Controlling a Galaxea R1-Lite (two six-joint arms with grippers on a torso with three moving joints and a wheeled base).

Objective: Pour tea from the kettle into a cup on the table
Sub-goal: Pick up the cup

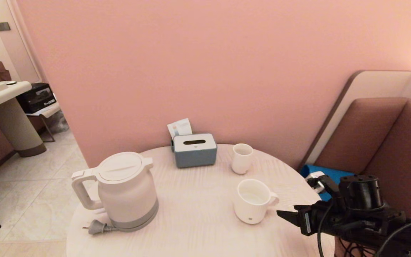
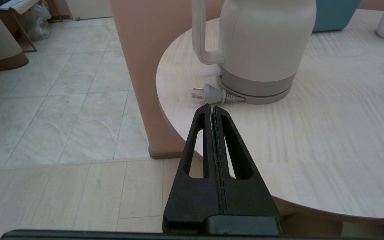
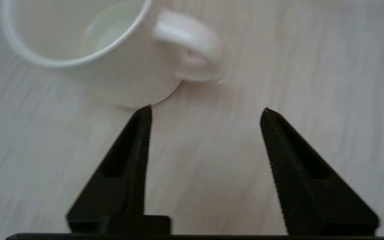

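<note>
The white kettle stands on its grey base at the table's left side, handle facing left; it also shows in the left wrist view as the kettle. The wide white cup sits right of centre, handle pointing right toward my right gripper. In the right wrist view the cup lies just beyond the right gripper, which is open and empty over the tabletop. My left gripper is shut and empty, at the table's near-left edge, short of the kettle's plug. It is out of the head view.
A smaller handleless white cup and a blue-grey tissue box stand at the back of the table. The kettle's loose plug lies by its base. A padded seat is on the right, tiled floor on the left.
</note>
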